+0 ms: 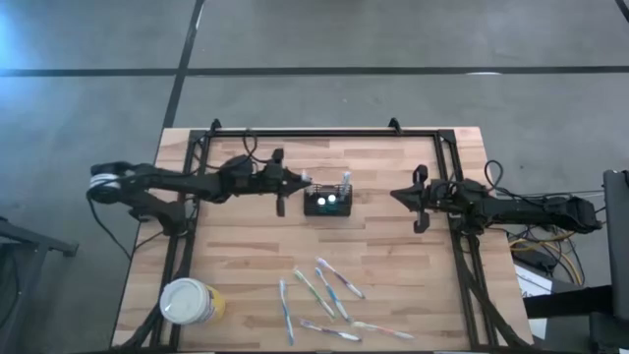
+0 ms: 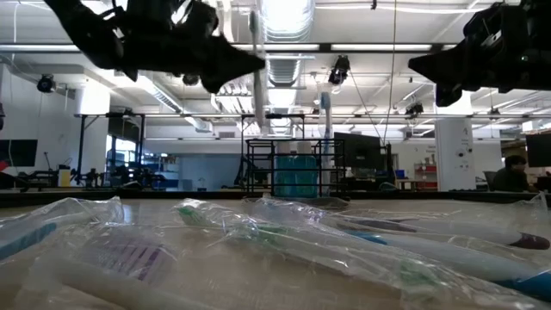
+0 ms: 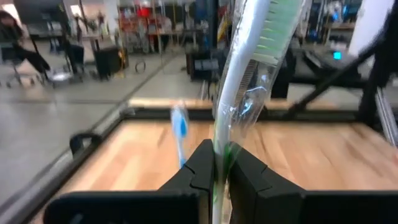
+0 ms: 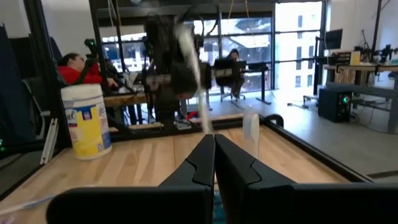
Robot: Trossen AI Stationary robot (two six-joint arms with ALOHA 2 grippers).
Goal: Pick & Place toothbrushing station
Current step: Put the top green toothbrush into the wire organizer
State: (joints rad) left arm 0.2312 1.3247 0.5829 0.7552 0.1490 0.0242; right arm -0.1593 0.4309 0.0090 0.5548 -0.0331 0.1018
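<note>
holder [image 1: 328, 204] in the middle of the table [image 1: 393, 285] | left gripper [image 1: 295, 182] just left of holder | right gripper [image 1: 405, 197] right of holder, apart | loose toothbrushes [image 1: 329, 295] on table in front of holder | tub of wipes at front left corner

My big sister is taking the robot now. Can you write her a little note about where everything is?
Left gripper: shut on a wrapped green toothbrush, raised beside the black holder at mid-table.
Right gripper: shut, empty, waiting to the holder's right.
Done: one toothbrush stands in the holder, a blue one.
Left: the held brush is not in yet; about six wrapped toothbrushes lie loose near the front edge. The yellow tub of wipes stands at the front left.
</note>
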